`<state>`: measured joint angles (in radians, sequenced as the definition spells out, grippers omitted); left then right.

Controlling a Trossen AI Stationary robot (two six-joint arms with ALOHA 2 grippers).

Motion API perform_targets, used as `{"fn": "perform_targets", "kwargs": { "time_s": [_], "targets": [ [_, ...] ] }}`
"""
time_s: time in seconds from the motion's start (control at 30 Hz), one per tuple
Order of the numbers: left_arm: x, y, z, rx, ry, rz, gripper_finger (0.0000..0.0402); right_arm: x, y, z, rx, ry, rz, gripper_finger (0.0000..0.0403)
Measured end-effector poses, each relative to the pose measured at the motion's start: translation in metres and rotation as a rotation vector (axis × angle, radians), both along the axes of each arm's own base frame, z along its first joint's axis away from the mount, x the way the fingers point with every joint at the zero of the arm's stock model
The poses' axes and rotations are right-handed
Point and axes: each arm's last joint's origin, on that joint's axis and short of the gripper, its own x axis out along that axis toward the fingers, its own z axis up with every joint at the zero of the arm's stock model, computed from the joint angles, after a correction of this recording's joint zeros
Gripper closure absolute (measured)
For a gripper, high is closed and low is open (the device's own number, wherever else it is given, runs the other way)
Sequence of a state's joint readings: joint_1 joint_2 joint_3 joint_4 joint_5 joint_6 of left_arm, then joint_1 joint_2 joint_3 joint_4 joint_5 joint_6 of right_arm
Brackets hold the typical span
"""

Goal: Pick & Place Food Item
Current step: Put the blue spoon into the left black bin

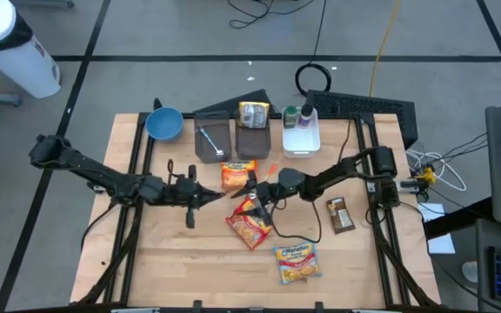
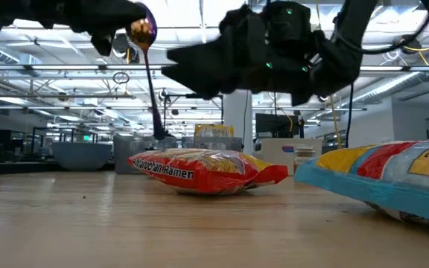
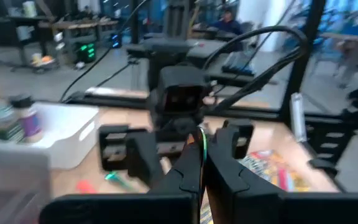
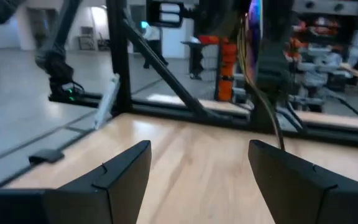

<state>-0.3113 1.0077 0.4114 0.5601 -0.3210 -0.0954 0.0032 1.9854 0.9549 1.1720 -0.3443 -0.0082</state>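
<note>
Three ramen packets lie flat on the wooden table (image 1: 163, 261): an orange one (image 1: 237, 174), a red and yellow one (image 1: 250, 222) (image 2: 199, 171) and a blue-edged one (image 1: 296, 261) (image 2: 393, 179). My right gripper (image 1: 252, 189) (image 4: 197, 155) hangs open and level above the table, between the orange and the red packet, with nothing between its fingers. My left gripper (image 1: 223, 198) (image 3: 202, 149) faces it from the left, shut and clear of the table. A thin shiny strip shows in the seam of its fingers; I cannot tell whether it is a separate thing.
Along the far edge stand a blue bowl (image 1: 163, 123), two dark bins (image 1: 214, 139), one holding a food pack (image 1: 253, 113), and a white bin (image 1: 301, 135) with bottles. A brown snack bar (image 1: 340, 215) lies at the right. A black cable (image 1: 298, 236) runs over the table.
</note>
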Motion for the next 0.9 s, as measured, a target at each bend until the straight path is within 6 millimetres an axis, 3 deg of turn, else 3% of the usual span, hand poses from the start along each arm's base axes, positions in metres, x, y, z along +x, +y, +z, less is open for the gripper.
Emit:
{"fn": "perform_targets", "kwargs": {
  "time_s": [0.23,0.63,0.9],
  "targets": [
    [0.001,0.000,0.003,0.015,-0.029,-0.058,0.0395,0.012,-0.002,0.016,-0.017,-0.056,-0.040,0.0138],
    [0.001,0.001,0.005,0.060,-0.051,-0.109,0.0395,0.017,-0.004,0.018,-0.053,-0.038,-0.117,0.0140],
    [0.004,0.011,0.007,0.060,-0.077,-0.166,0.0395,0.017,-0.005,0.017,-0.058,-0.024,-0.126,0.0194]
  ]
}}
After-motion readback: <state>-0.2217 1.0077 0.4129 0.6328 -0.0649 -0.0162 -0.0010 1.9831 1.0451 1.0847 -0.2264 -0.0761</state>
